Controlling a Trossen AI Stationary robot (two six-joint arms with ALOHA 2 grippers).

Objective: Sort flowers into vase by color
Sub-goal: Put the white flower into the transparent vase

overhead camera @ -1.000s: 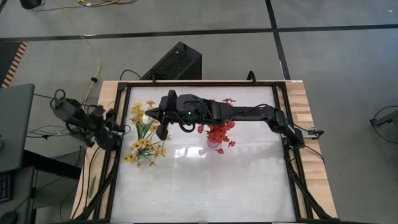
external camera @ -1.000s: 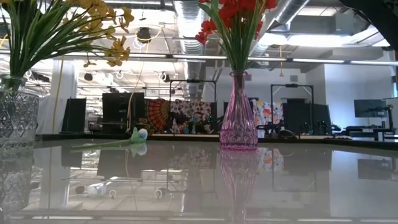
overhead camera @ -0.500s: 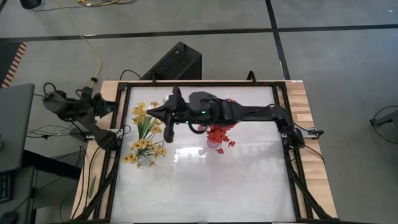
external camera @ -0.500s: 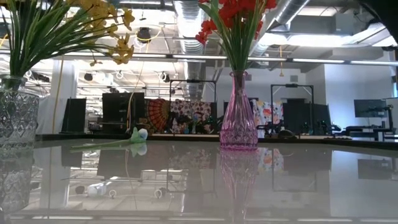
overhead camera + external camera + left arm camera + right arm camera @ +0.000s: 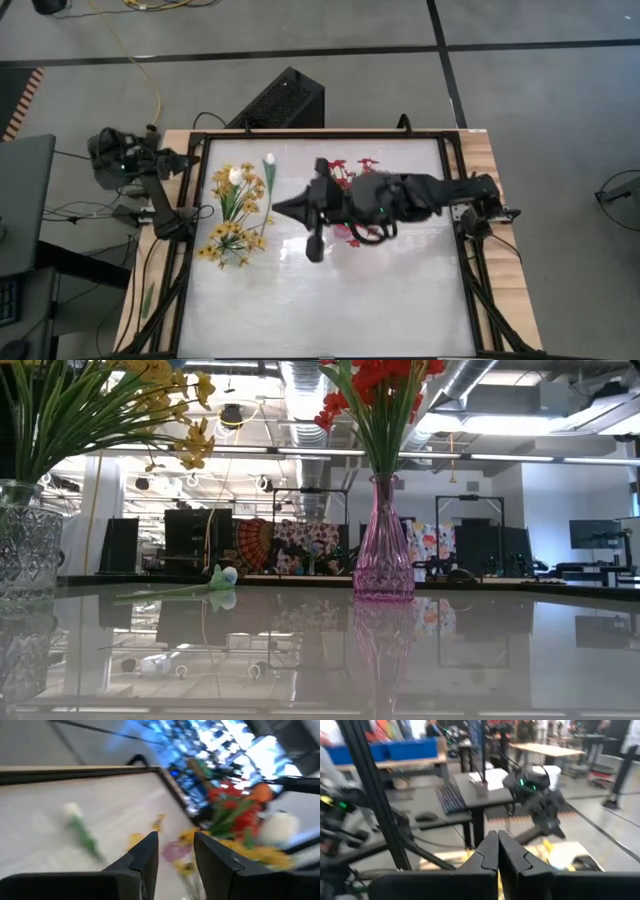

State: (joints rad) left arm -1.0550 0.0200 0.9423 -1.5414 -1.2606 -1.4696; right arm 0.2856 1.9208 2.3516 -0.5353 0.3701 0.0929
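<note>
A white tulip (image 5: 268, 180) lies flat on the table at the far left, untouched; it also shows in the low view (image 5: 218, 578) and the left wrist view (image 5: 80, 831). Yellow sprays (image 5: 235, 215) stand in a clear vase (image 5: 22, 540). Red sprays (image 5: 350, 218) stand in a pink vase (image 5: 383, 545). My right gripper (image 5: 282, 208) is shut on a thin stem above the table's middle, between the two vases, pointing left. Its shut fingers show in the right wrist view (image 5: 497, 851). My left gripper (image 5: 185, 160) is open and empty at the table's far left edge (image 5: 175, 851).
The table frame's black rails (image 5: 190, 200) run along the left and right edges. The right arm (image 5: 420, 195) reaches across above the pink vase. A black box (image 5: 285, 100) sits behind the far edge. The near half of the white tabletop (image 5: 330, 300) holds no objects.
My right gripper has drawn back from above the far-left corner toward the table's right and a little nearer, which uncovers the white tulip in the high view. My left arm has swung back toward the far-left corner. The tulip and both vases have stayed put.
</note>
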